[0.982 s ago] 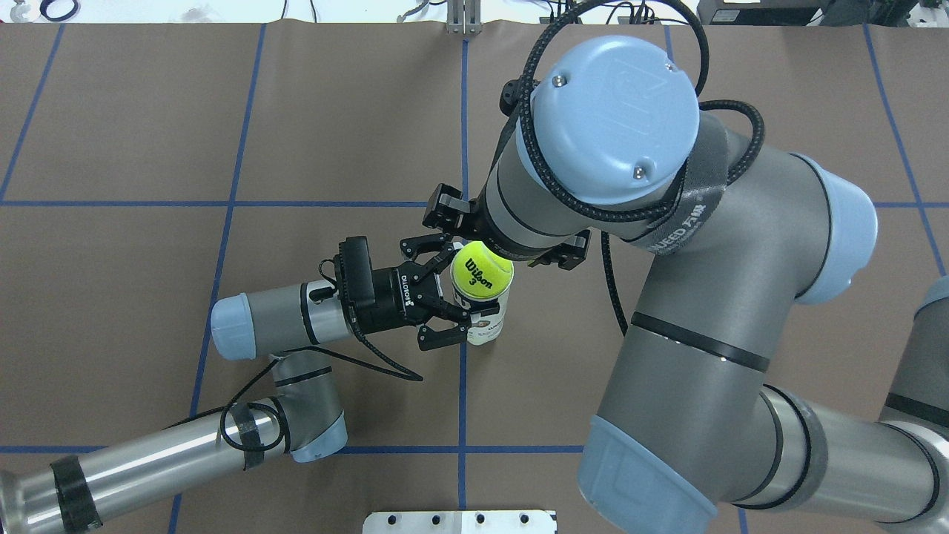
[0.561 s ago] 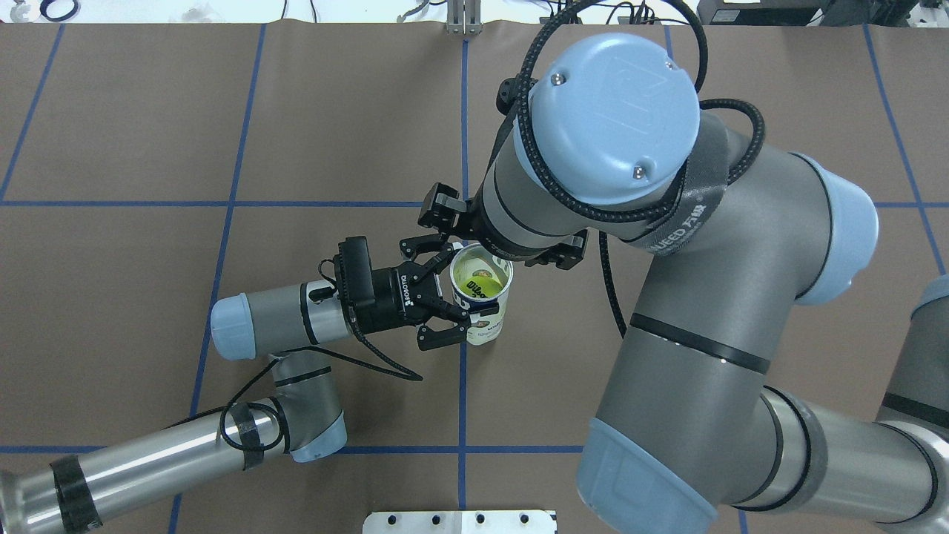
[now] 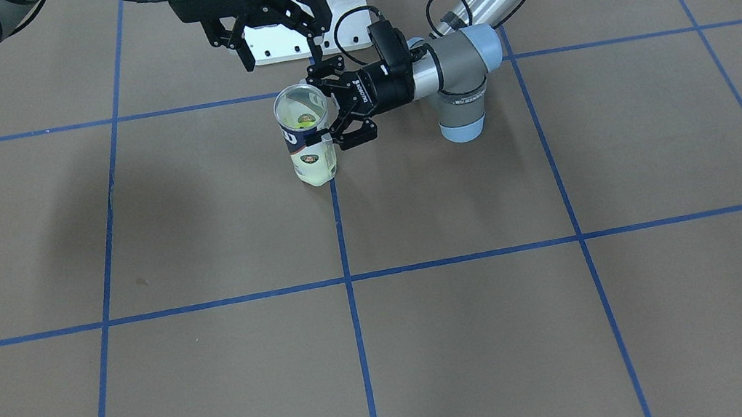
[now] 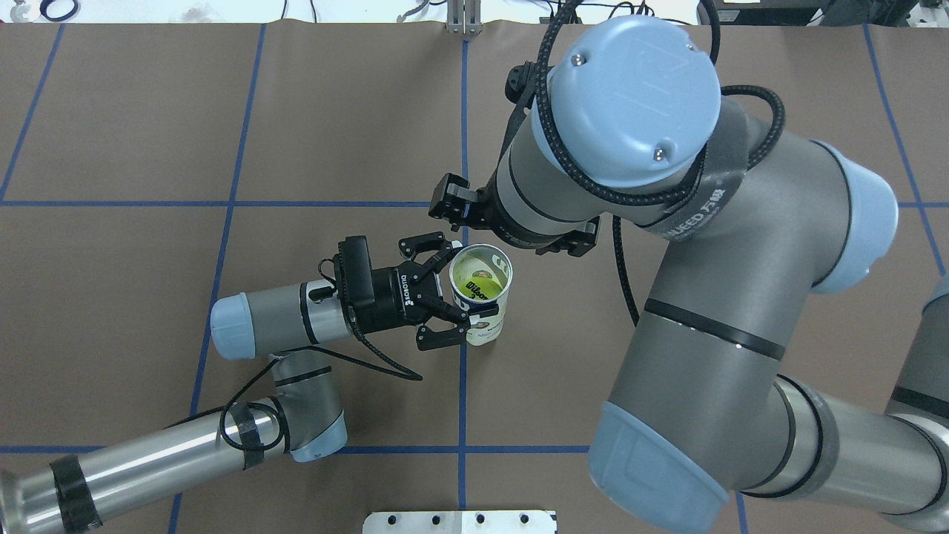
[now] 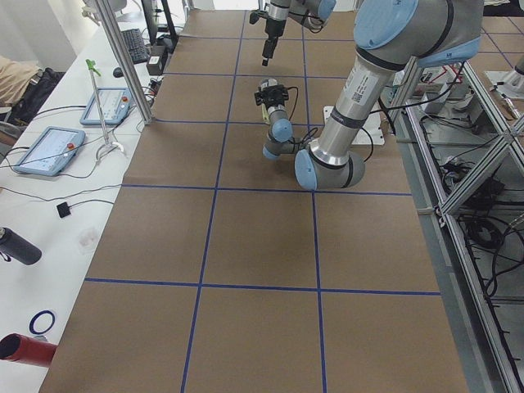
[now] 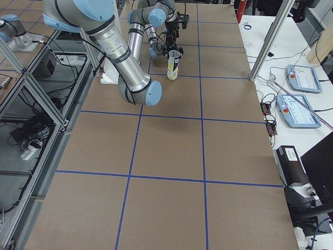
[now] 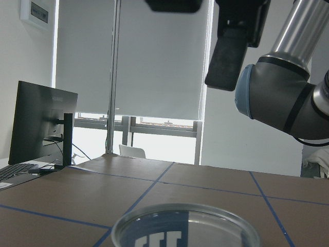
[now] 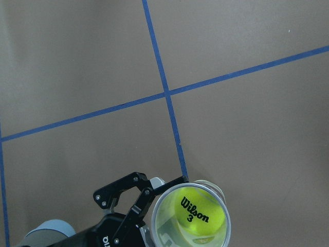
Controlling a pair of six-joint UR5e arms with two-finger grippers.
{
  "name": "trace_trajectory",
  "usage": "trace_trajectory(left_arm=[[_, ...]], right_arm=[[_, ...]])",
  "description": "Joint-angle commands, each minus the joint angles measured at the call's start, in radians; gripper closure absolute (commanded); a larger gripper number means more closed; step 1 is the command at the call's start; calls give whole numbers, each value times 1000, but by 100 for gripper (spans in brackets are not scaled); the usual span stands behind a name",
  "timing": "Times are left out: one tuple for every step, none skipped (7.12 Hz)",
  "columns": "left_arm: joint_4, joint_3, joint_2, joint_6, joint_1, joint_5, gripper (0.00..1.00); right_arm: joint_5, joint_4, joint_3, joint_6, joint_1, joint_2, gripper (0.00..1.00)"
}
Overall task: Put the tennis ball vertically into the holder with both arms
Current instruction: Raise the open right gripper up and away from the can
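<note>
Left claw (image 4: 461, 288) opens around upright holder (image 4: 489, 326), tennis ball (image 4: 474, 283) inside; right claw (image 3: 281, 52) spread above

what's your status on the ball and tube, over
Left gripper opening around holder. Right gripper open, empty, up off the rim. Tennis ball inside holder, holder upright on table. Nothing blocking its mouth.

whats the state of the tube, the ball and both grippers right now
holder: upright on the table, top open, left gripper at its side
tennis ball: inside the holder, below the rim, logo facing up
left gripper: opening around the holder
right gripper: open, empty, raised above the holder
</note>
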Motion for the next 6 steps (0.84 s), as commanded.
trace_trajectory(left_arm=[[-1,-5,-1,-5,0,0,1],[-1,-20,-1,-10,0,0,1],[1,-35,1,-11,-2,1,0],[1,-55,-1,-14,-2,0,1],[1,-75,-1,-16,-2,1,1],[1,-104,-4,-19,-2,4,0]], right_arm=[[4,-1,-1,-55,28,-29,1],[4,-1,-1,-57,31,-32,1],[4,-1,-1,-57,31,-32,1],[4,-1,-1,-59,35,-32,1],[6,1,-1,-78,44,-32,1],[32,1,-2,-101,70,-35,1]])
